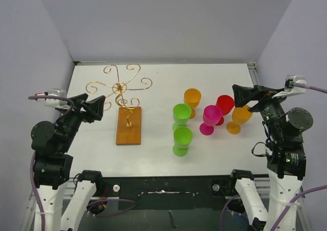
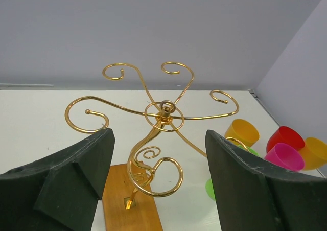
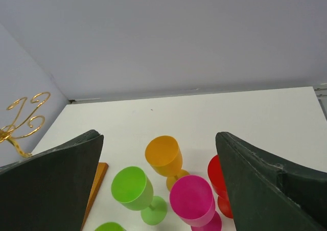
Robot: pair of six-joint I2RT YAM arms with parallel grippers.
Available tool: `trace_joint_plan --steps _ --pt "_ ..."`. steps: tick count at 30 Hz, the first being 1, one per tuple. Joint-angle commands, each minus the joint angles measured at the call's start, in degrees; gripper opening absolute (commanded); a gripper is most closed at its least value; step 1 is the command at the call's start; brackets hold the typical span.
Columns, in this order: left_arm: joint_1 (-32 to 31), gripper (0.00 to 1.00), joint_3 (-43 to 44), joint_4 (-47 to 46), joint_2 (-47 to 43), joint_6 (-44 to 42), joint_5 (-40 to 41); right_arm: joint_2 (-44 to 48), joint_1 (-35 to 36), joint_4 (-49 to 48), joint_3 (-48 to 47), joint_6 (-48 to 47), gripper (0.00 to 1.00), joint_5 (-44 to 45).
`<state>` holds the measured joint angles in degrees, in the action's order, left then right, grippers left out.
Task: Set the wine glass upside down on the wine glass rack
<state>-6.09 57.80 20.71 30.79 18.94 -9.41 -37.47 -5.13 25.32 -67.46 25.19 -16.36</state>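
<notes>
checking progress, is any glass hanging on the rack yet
No, every curled arm of the wine glass rack is bare.

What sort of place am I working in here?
Probably a lab test cell, not a home: a white table boxed in by plain grey walls, with staged props, a gold wine glass rack and bright wine glasses.

Seen from above, my white table [image 1: 163,157] carries a gold wire wine glass rack [image 1: 121,90], left of centre on its wooden base [image 1: 129,128], with my left gripper [image 1: 96,108] just beside it. Right of centre, six glasses stand clustered (all upright): far green glass [image 1: 181,113], near green glass [image 1: 183,139], far orange glass [image 1: 192,99], right orange glass [image 1: 240,119], magenta glass [image 1: 210,117] and red glass [image 1: 224,106]. My right gripper [image 1: 242,95] is near the red one.
</notes>
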Motion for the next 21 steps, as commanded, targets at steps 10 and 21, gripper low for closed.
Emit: trace_joint_plan --steps 10,21 --pt "-0.86 0.71 -0.17 -6.24 -2.02 1.73 -6.74 -1.61 -3.45 -4.77 2.44 5.00 0.99 -17.52" --pt "-1.59 0.71 1.20 -12.72 -1.24 1.81 -9.52 -15.84 7.60 -1.65 0.48 5.45 0.77 -6.11"
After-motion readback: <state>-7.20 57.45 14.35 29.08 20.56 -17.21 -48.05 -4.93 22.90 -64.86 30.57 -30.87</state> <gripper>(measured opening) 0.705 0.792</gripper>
